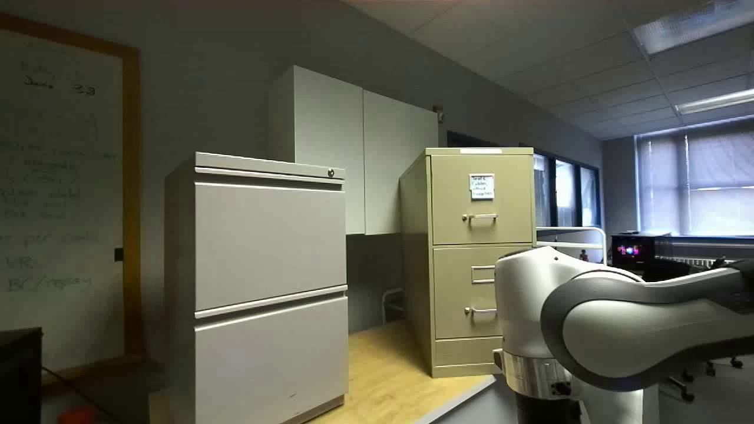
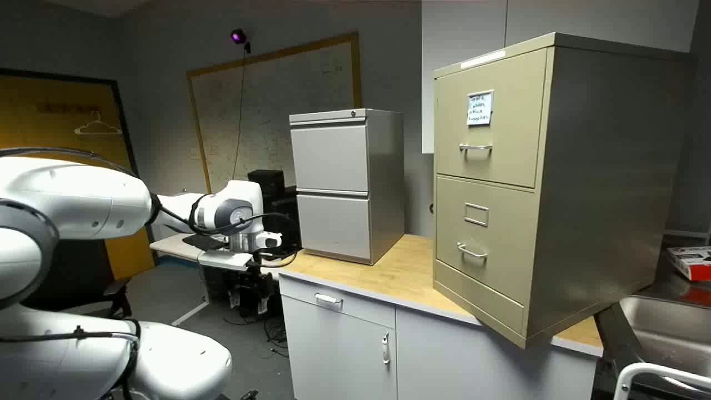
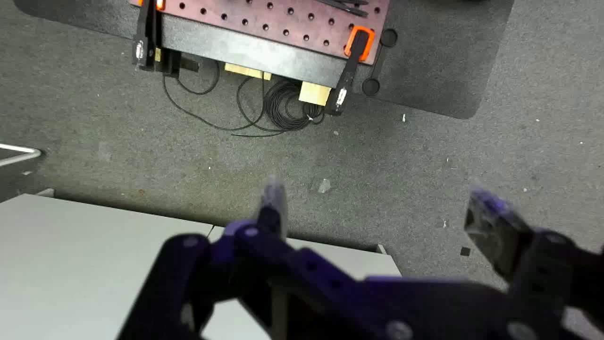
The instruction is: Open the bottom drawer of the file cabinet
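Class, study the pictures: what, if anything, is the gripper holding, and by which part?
Nothing is held: the gripper is open, its fingers apart, with floor visible between the tips.

Arm extended near level; wrist bent down; tool pointing downward, 2 fingers spread wide apart.

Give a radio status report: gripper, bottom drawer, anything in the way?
Gripper open, empty. Bottom drawer shut. Nothing seen blocking its pull. Arm hides part of the drawer in an exterior view.
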`<state>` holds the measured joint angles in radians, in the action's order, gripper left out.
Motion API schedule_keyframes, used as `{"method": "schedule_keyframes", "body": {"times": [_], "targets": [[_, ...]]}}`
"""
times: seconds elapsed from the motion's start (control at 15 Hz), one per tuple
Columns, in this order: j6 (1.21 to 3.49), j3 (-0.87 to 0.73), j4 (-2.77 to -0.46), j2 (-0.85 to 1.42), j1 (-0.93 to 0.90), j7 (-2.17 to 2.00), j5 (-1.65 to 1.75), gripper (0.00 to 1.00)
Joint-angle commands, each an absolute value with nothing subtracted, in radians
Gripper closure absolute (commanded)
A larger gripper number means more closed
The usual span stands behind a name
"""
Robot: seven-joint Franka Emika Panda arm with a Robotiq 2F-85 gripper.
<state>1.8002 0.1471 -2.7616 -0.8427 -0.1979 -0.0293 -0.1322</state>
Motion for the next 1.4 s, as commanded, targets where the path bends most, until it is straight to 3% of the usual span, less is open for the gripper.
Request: {"method": "schedule_keyframes", "body": {"times": [0.0, 0.73, 1.33], "targets": [[1.8, 0.149, -2.76, -0.843, -0.196, -0.028, -0.133, 0.0], [1.829, 0.139, -2.758, -0.829, -0.172, -0.039, -0.129, 0.0], [2.173, -0.024, -2.746, -0.785, 0.003, 0.011, -0.092, 0.0]]}}
